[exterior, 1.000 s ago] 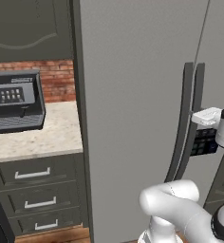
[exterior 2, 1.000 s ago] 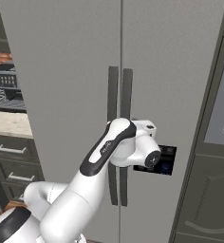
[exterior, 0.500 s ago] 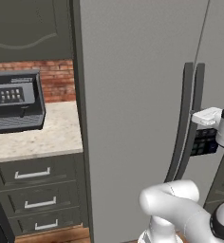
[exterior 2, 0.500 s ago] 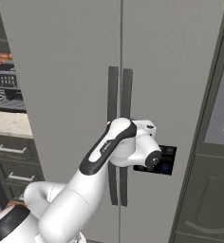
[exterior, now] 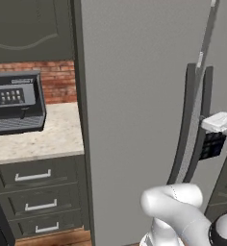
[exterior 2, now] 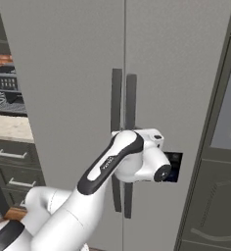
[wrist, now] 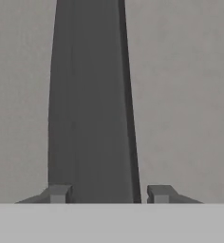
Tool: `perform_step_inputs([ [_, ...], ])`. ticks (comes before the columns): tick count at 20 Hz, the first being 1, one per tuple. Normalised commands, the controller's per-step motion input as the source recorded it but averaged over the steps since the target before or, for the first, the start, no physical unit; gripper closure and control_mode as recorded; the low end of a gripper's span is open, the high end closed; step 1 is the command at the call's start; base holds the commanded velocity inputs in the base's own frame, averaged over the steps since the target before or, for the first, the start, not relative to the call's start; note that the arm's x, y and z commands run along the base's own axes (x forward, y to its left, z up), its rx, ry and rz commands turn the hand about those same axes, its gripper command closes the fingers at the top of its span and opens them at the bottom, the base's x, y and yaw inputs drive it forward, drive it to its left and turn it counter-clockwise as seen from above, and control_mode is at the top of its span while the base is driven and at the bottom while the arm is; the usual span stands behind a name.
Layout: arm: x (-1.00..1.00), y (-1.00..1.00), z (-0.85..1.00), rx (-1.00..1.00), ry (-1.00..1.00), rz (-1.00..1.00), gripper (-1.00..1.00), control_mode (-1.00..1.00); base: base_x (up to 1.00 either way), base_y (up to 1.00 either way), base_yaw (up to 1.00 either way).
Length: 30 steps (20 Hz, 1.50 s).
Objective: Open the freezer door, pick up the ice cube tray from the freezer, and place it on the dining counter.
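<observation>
The freezer door [exterior: 134,120] [exterior 2: 63,98] is a tall matte grey panel and it stands slightly open. Its dark curved bar handle [wrist: 90,118] [exterior: 186,125] [exterior 2: 116,98] runs up the middle of the hand view. My gripper [wrist: 109,194] is shut on this handle, with one fingertip [wrist: 59,193] against its left side and the other tight by its right side. In the base views my white hand [exterior: 220,122] [exterior 2: 149,139] is pressed up to the pair of handles at mid height. The ice cube tray and most of the freezer's inside are hidden behind the slightly open door.
The freezer door [exterior 2: 186,73] carries a dark dispenser panel [exterior 2: 174,166]. To the left, a beige counter [exterior: 33,139] with silver-handled drawers [exterior: 33,175] holds a dark appliance [exterior: 17,103]. Dark wall cabinets with an oven [exterior 2: 227,112] stand on the right.
</observation>
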Motion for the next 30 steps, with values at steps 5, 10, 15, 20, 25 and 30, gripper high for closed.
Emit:
perform_step_inputs([
  [5,-0.84,-0.41,0.00,0.00,0.00,0.00,1.00,-1.00,0.00,0.00,0.00],
  [10,-0.81,-0.48,0.00,0.00,0.00,-0.01,1.00,-1.00,0.00,0.00,0.00],
  [15,-0.68,-0.40,0.00,0.00,0.00,-0.01,1.00,-1.00,0.00,0.00,0.00],
  [20,-0.46,-0.31,0.00,0.00,0.00,0.00,1.00,-1.00,0.00,0.00,0.00],
  [25,-0.28,-0.31,0.00,0.00,0.00,0.00,1.00,-1.00,0.00,0.00,0.00],
  [30,-0.17,-0.43,0.00,0.00,0.00,0.00,1.00,-1.00,0.00,0.00,0.00],
])
